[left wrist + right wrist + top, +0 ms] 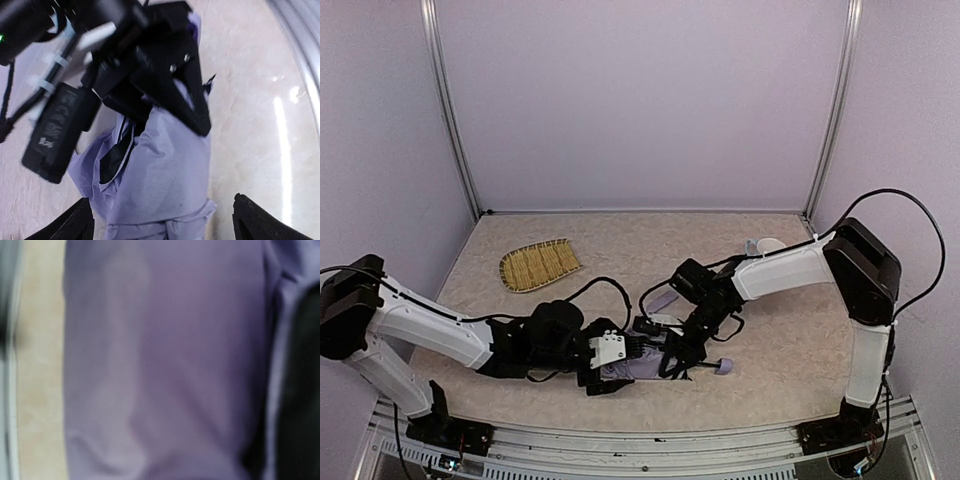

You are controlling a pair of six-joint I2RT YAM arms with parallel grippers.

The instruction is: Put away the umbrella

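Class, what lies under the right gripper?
The umbrella, lavender fabric bunched, lying on the table. The right gripper covers its middle, so the shaft there cannot be seen.

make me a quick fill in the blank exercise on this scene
1. The umbrella has cloth that is pale purple outside and ___ inside.
2. The woven tray sits on the ___ arm's side.
3. The left gripper, reaching over the umbrella's cloth, stands ___.
Missing words: black; left; open.
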